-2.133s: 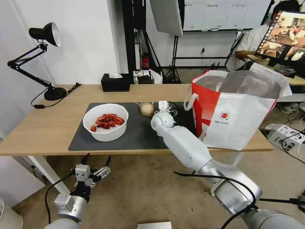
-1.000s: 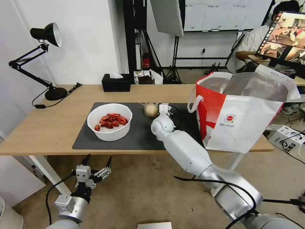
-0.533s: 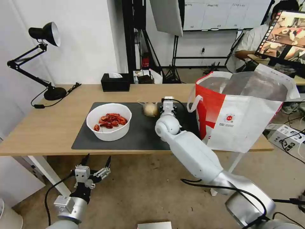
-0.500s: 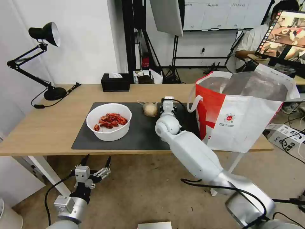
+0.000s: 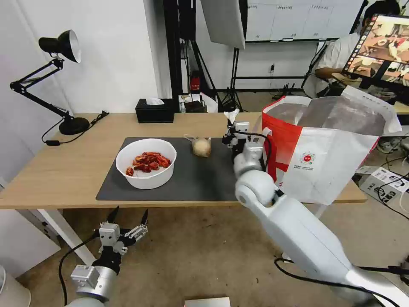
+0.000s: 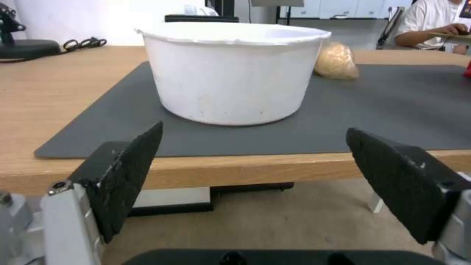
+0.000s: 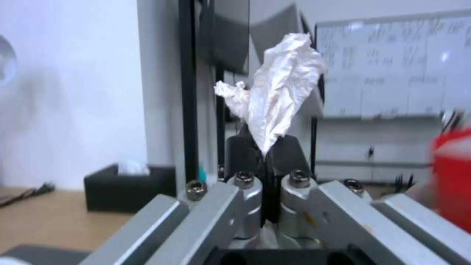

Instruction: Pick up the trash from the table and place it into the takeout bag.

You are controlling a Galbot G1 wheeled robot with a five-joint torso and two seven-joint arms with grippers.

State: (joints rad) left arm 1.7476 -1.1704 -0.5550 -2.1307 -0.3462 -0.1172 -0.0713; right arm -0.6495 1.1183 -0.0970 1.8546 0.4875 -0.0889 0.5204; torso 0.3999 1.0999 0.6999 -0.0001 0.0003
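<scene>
My right gripper (image 5: 232,123) is raised above the table (image 5: 64,170), close beside the takeout bag (image 5: 328,157), and is shut on the crumpled white tissue (image 5: 231,114). In the right wrist view the tissue (image 7: 275,99) sticks up from between the closed fingers (image 7: 240,154). The white bowl of red crayfish shells (image 5: 146,163) and the small beige knotted bag (image 5: 201,146) sit on the dark grey mat (image 5: 191,179). My left gripper (image 5: 128,215) hangs open below the table's front edge, facing the bowl (image 6: 230,70) and the beige bag (image 6: 336,60).
A black tissue box (image 5: 155,111) stands at the table's far edge, and a black desk lamp (image 5: 51,81) at its far left. Stands, cables and a screen crowd the room behind. A box (image 5: 383,181) lies on the floor to the right.
My right gripper has risen from the mat with the tissue in it and swung right toward the takeout bag's opening. The left arm has stayed put. The mat and the takeout bag shifted slightly.
</scene>
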